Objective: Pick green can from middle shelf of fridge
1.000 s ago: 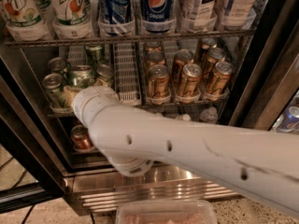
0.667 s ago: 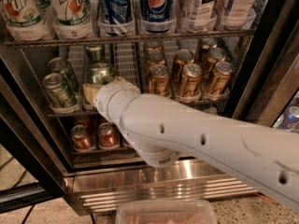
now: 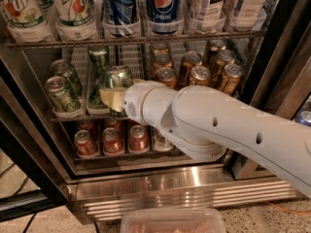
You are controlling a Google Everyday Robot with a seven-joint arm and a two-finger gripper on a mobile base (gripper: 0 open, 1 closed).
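The gripper [image 3: 114,99] is in the middle left of the frame, and its jaws are closed around the green can [image 3: 116,76]. The can is held at the front of the middle shelf [image 3: 73,117] in the fridge [image 3: 184,179].

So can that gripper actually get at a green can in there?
Probably yes: the gripper sits right against the green can at the front of the middle shelf, with nothing visible between them.

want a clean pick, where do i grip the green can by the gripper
Grip the green can round its curved sides, coming from the open front: it stands upright, with cans behind and beside it. The gripper is at its lower front.
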